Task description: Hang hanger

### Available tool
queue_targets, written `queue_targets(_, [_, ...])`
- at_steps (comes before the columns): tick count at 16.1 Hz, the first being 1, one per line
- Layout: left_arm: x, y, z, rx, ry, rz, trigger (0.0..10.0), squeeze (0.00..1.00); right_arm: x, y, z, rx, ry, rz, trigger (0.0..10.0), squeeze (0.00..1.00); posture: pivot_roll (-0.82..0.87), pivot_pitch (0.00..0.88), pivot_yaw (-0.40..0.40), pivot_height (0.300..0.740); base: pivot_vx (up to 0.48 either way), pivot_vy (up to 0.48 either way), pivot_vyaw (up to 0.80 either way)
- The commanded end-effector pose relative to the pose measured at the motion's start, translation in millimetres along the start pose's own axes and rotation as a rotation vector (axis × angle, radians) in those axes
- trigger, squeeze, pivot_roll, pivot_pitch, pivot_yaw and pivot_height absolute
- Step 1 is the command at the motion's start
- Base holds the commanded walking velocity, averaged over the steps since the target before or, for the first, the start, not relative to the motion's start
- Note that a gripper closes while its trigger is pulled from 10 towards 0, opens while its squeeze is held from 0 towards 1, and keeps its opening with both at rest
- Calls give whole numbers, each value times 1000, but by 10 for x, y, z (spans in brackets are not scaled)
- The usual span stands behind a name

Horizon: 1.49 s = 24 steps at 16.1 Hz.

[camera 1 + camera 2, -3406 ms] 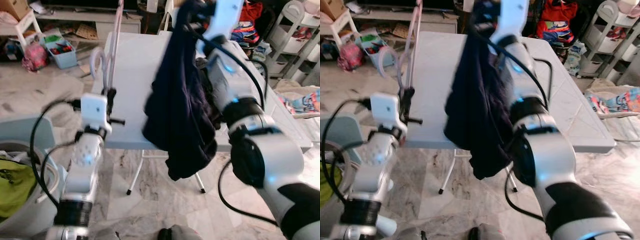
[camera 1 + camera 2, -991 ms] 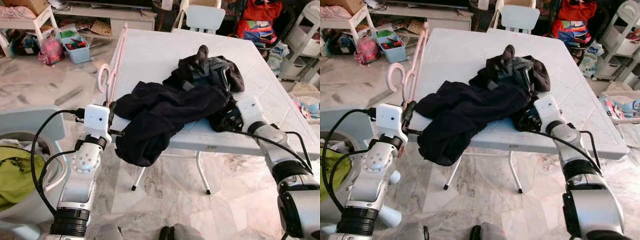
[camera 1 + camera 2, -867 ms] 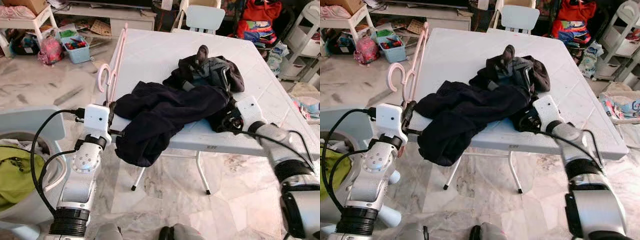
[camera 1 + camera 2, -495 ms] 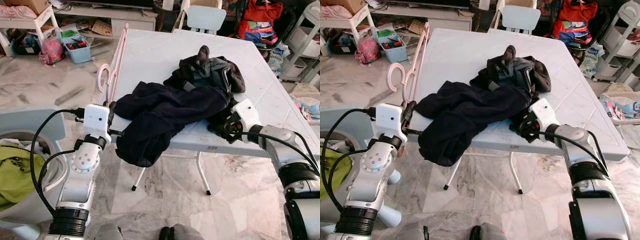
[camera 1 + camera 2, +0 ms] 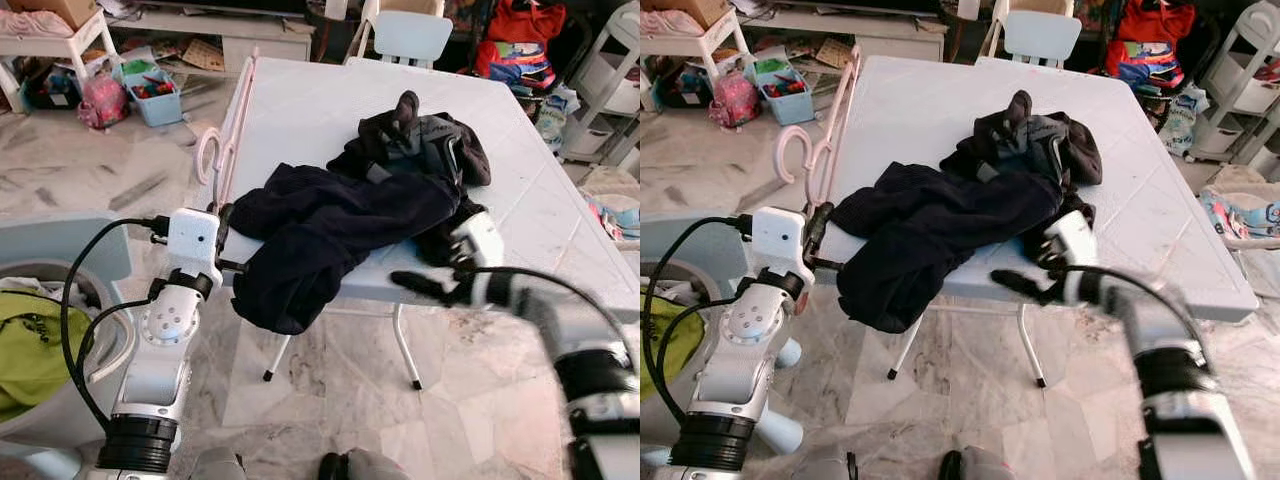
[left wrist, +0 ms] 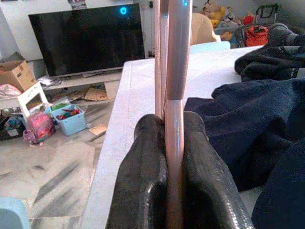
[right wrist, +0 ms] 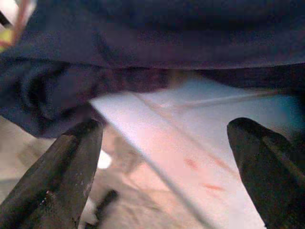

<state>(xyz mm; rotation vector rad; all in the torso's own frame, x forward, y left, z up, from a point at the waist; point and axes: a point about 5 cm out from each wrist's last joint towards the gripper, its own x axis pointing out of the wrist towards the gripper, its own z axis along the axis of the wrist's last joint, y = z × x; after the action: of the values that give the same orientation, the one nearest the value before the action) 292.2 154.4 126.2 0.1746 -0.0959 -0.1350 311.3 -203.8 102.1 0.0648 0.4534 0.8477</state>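
Note:
My left gripper point(image 5: 222, 214) is shut on the lower bar of a pink hanger point(image 5: 226, 135), which stands upright at the table's left front corner. In the left wrist view the two black fingers point(image 6: 143, 162) pinch the pink rod point(image 6: 174, 71). A navy garment point(image 5: 320, 225) lies across the white table point(image 5: 320, 100) and droops over its front edge. Behind it sits a dark grey clothes pile point(image 5: 430, 145). My right gripper point(image 5: 408, 283) is open at the table's front edge, just right of the navy garment, with nothing between its fingers point(image 7: 71, 171).
A pale blue bin point(image 5: 60, 260) with green cloth point(image 5: 25, 355) stands at my left. A chair point(image 5: 410, 35) is behind the table, a blue box point(image 5: 155, 95) and clutter lie on the floor at far left, and white shelves point(image 5: 610, 60) stand at right.
My right gripper has drawn back from the clothes pile and swung left along the table's front edge. The navy garment, held up 3.4 s ago, lies on the table. The left arm is still.

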Motion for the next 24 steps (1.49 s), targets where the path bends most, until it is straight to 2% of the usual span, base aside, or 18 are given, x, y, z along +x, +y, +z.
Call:
queue_targets(1, [-8,-15,-17,-3,14,-5,10000,0,-17,18,60,12,-38,-5,10000,0,12,26,-82,740,0,0,0])
queue_targets(4, [-9,-10,-16,-5,16,-3,10000,0,113,147,-15,74,-53,-12,10000,0,13,27,-84,740,0,0,0])
queue_targets(6, [-7,-12,-17,-7,17,-4,10000,0,288,218,-72,112,-42,-112,10000,0,15,27,-83,740,0,0,0])
queue_targets(7, [-10,-18,-16,-8,17,-6,10000,0,346,275,-56,145,-56,-117,10000,0,18,28,-83,740,0,0,0])
queue_targets(9, [-15,-29,-22,-12,21,-11,10000,0,426,347,-69,128,-45,-130,10000,0,18,29,-83,740,0,0,0])
queue_targets(12, [-31,-59,-48,-16,29,-17,10000,0,567,500,-38,151,-104,-139,10000,0,21,28,-89,740,0,0,0])
queue_targets(13, [-32,-63,-47,-18,29,-18,10000,0,633,570,-1,203,-160,-154,10000,0,21,28,-89,740,0,0,0])
queue_targets(15, [-33,-67,-47,-20,30,-17,10000,0,715,658,48,236,-227,-175,10000,0,20,29,-90,740,0,0,0])
queue_targets(18, [-36,-100,-51,-27,32,-26,10000,0,813,707,90,284,-291,-234,10000,0,21,28,-87,740,0,0,0])
queue_targets(19, [-37,-125,-46,-30,31,-34,10000,0,878,707,105,330,-326,-301,2824,0,21,28,-84,740,0,0,0])
queue_targets(20, [-37,-126,-44,-30,30,-34,10000,0,886,700,111,341,-336,-324,0,0,24,29,-87,740,0,0,0])
queue_targets(24, [-44,-102,-41,-31,31,-24,10000,0,875,615,119,390,-364,-393,0,0,26,32,-90,740,0,0,0])
